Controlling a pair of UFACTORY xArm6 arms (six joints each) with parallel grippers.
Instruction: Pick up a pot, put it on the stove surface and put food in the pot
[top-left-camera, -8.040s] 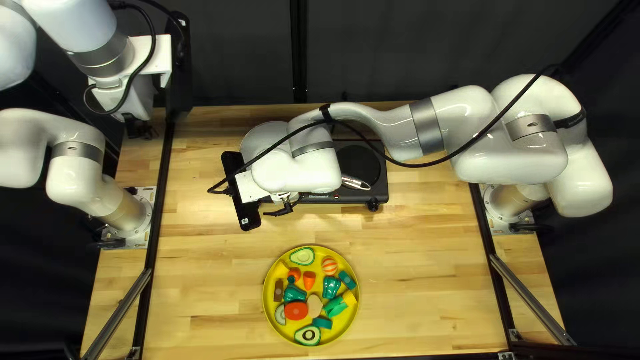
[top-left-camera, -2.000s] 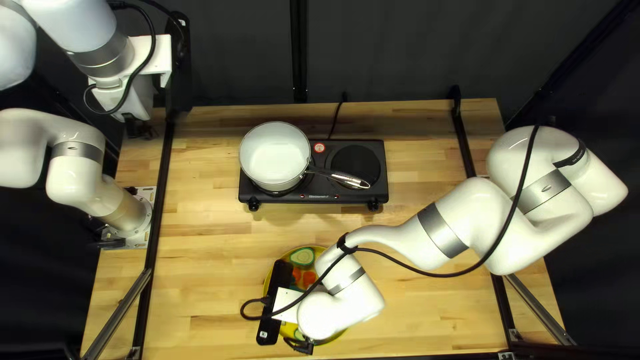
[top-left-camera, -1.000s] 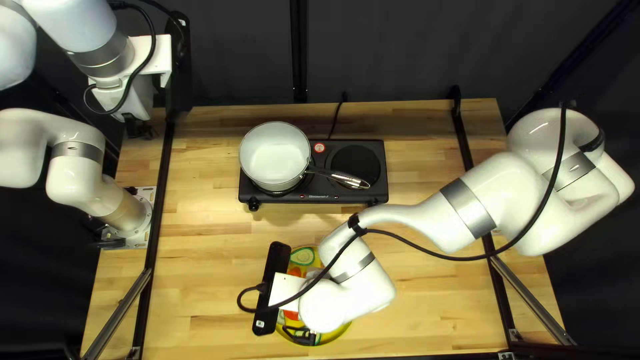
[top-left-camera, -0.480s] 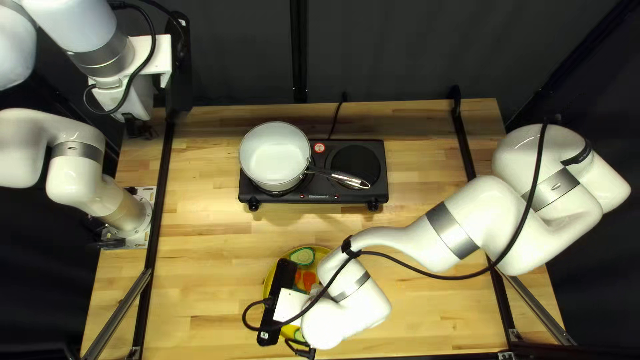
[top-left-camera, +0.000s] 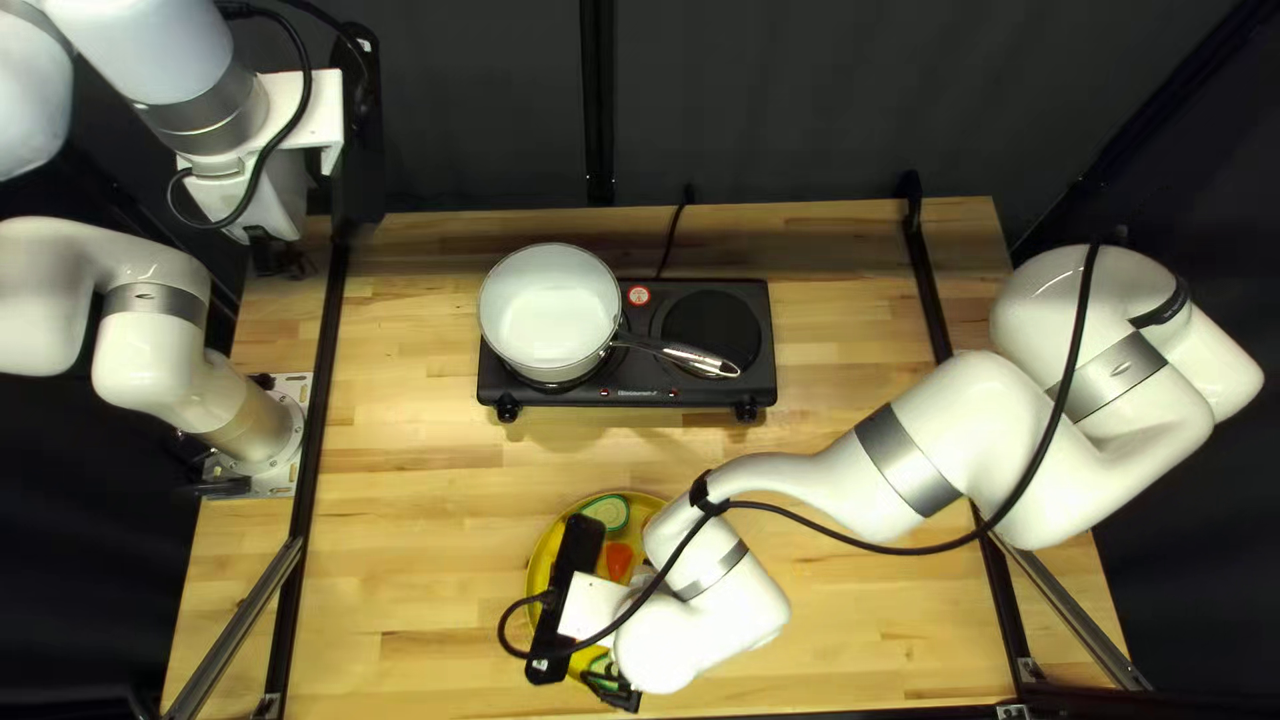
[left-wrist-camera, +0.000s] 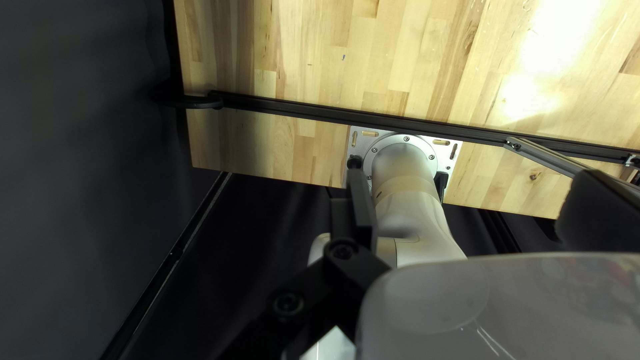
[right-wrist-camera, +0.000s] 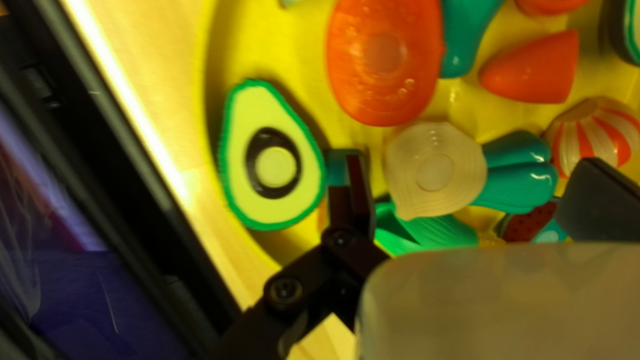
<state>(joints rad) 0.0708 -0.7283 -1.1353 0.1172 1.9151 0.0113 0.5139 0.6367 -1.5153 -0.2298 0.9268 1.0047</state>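
Observation:
A white pot (top-left-camera: 550,307) sits on the left burner of the black stove (top-left-camera: 627,396), its metal handle pointing right; its inside shows plain white. My left gripper (top-left-camera: 276,254) hangs at the upper left of the top left view; in its wrist view the left gripper (left-wrist-camera: 477,200) is open above bare wood. Low over the yellow plate (top-left-camera: 538,560), my right gripper (top-left-camera: 614,690) is mostly hidden under its arm. In its wrist view the right gripper (right-wrist-camera: 473,193) is open, one finger beside the avocado half (right-wrist-camera: 250,200) and overlapping a teal piece (right-wrist-camera: 340,163); a beige slice (right-wrist-camera: 437,167) and teal pepper (right-wrist-camera: 520,180) lie between.
A red-orange slice (right-wrist-camera: 383,60), an orange piece (right-wrist-camera: 533,70) and a striped ball (right-wrist-camera: 590,137) share the plate. My right arm (top-left-camera: 920,440) stretches across the table's right front, its cable looping above. A black rail (top-left-camera: 320,400) runs along the left side.
My right arm has swung from over the stove to the plate, uncovering the pot. Over the last second it shifted slightly toward the near edge and right. The left arm stayed still.

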